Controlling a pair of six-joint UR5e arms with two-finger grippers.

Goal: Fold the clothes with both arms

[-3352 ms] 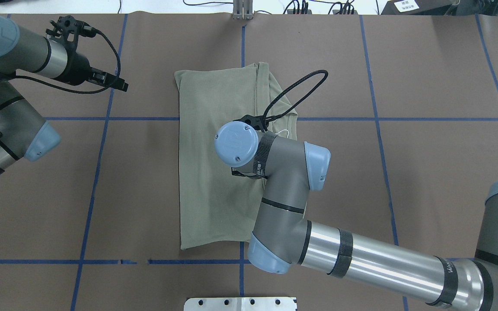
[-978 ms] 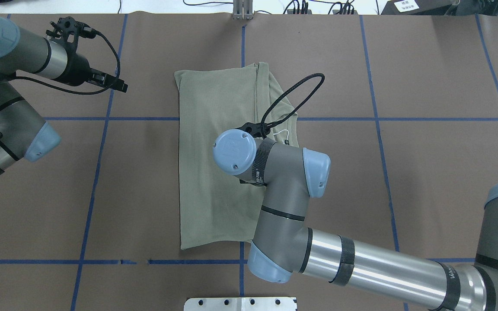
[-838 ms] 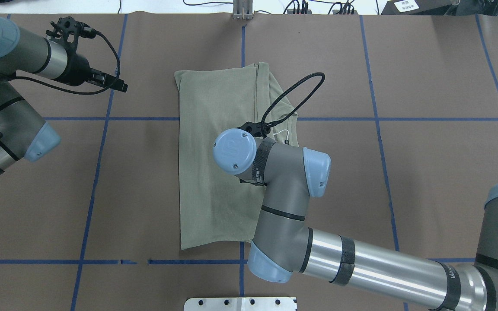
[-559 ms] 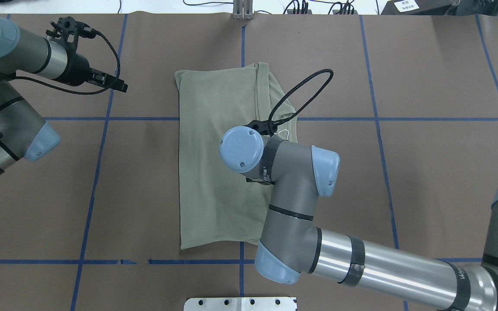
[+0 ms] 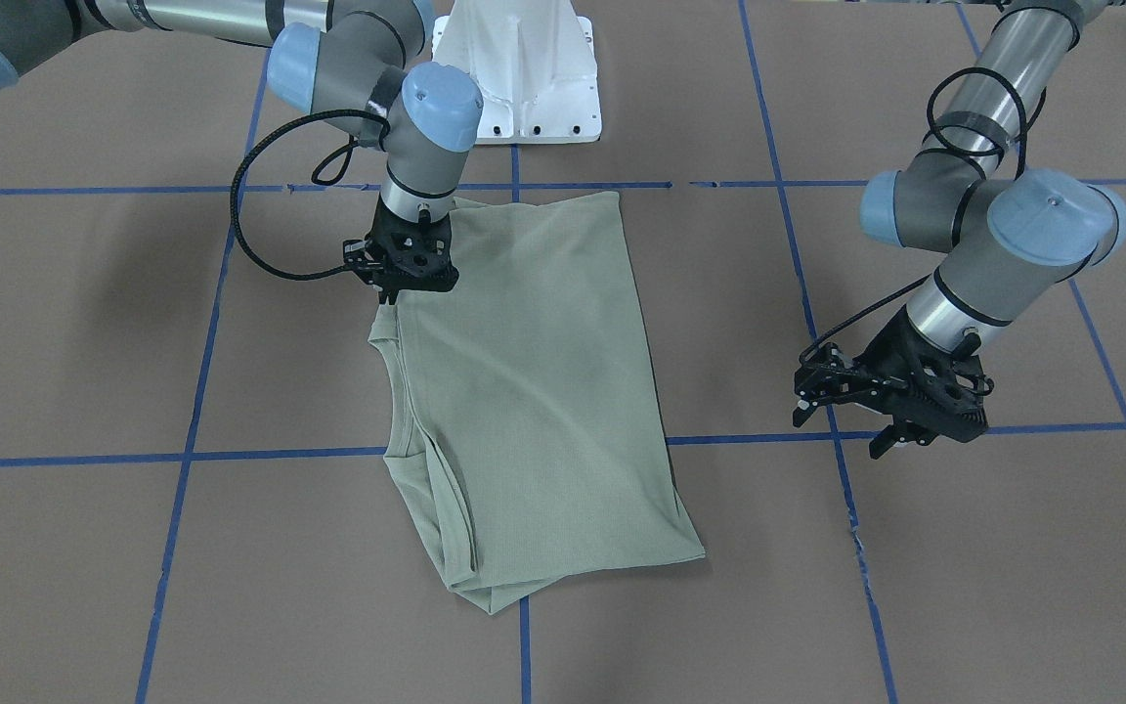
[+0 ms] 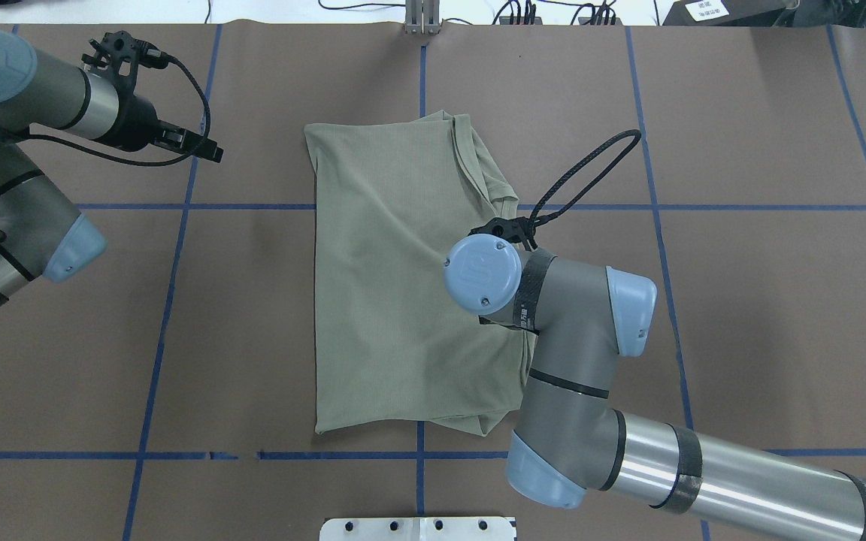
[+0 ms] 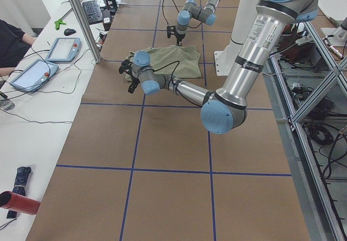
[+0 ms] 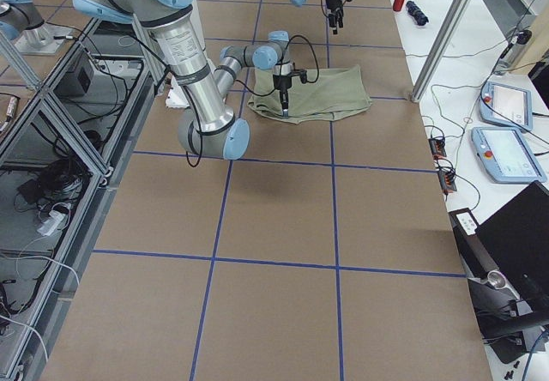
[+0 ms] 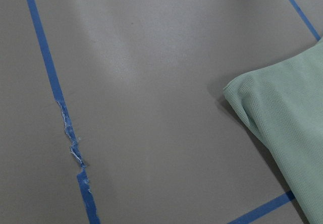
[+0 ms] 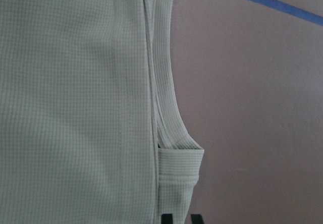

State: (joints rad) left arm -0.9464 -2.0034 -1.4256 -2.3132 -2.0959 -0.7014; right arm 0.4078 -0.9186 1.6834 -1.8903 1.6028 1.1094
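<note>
The sage-green shirt (image 6: pixel 380 263) lies folded in a long rectangle at the table's middle; it also shows in the front view (image 5: pixel 534 391) and the side views (image 7: pixel 168 56) (image 8: pixel 322 89). My right gripper (image 5: pixel 395 291) stands at the shirt's right edge, near the neckline end. In the right wrist view the gripper (image 10: pixel 181 218) is shut on a ribbed cuff-like fold of the shirt (image 10: pixel 75 108). In the overhead view the wrist hides it. My left gripper (image 6: pixel 211 150) (image 5: pixel 920 435) hangs open and empty above bare table, left of the shirt. The left wrist view shows one shirt corner (image 9: pixel 287 123).
The white pedestal base (image 5: pixel 519 68) stands at the robot's side of the table. Blue tape lines (image 6: pixel 177 207) cross the brown table cover. An aluminium post (image 7: pixel 81 18) and tablets (image 7: pixel 59 48) stand along the far edge.
My right arm has moved to the right in the overhead view and drawn the shirt's right edge out with it, so the lower right of the shirt is wider. The left arm has not moved.
</note>
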